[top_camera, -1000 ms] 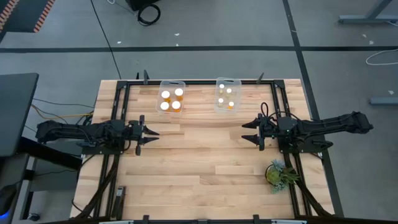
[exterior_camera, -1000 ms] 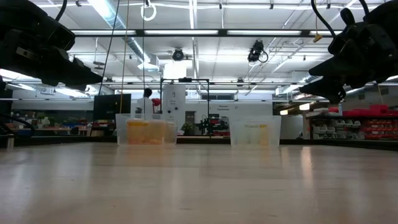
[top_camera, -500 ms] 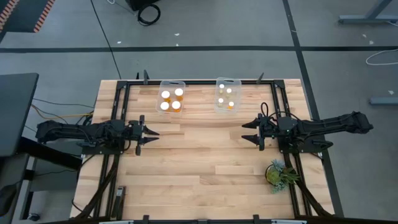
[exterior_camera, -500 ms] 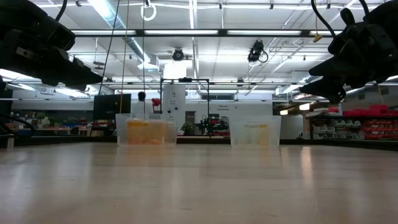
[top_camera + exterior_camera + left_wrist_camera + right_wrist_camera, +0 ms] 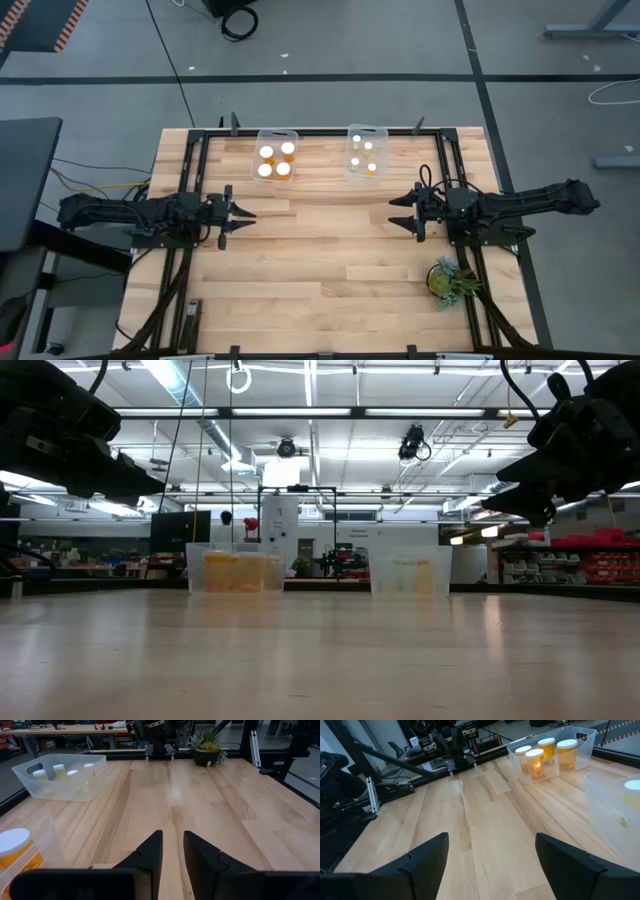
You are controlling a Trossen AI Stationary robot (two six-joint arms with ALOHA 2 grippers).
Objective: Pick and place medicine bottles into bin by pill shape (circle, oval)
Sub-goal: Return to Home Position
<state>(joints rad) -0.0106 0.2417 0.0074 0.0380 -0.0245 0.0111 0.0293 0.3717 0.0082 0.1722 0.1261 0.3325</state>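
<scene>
Setting: robotics lab or workshop hall, industrial in kind. Evidence: butcher-block table [image 5: 320, 260] set in a black metal frame [image 5: 320, 131] on a grey concrete floor [image 5: 330, 40] marked with dark tape lines. Beyond the table: ceiling strip lights [image 5: 300, 412], exposed ducting [image 5: 215, 435], shelving with red bins [image 5: 585, 542], a cluttered workbench [image 5: 60, 728]. Cable coil [image 5: 238, 20] on the floor past the table's far edge.

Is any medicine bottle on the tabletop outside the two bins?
No. In the high view, four larger bottles sit in the left bin and four smaller bottles in the right bin, none outside them.
</scene>
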